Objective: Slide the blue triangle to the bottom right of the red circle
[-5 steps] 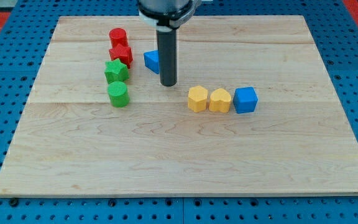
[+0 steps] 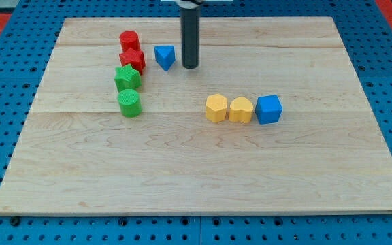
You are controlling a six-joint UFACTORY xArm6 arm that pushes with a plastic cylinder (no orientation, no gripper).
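The blue triangle (image 2: 165, 56) lies on the wooden board (image 2: 203, 170) near the view's top, just right of the red star (image 2: 133, 60). The red circle (image 2: 128, 40) stands directly above the red star, up and left of the triangle. My tip (image 2: 190, 67) is just right of the blue triangle, with a small gap between them. The dark rod rises from the tip out of the view's top.
A green star (image 2: 127, 78) and a green cylinder (image 2: 130, 103) stand in a column below the red star. A yellow hexagon (image 2: 216, 108), a yellow heart (image 2: 241, 109) and a blue cube (image 2: 269, 109) form a row right of centre.
My tip has moved toward the view's top and slightly right. The blue triangle has shifted a little toward the view's top and now shows fully.
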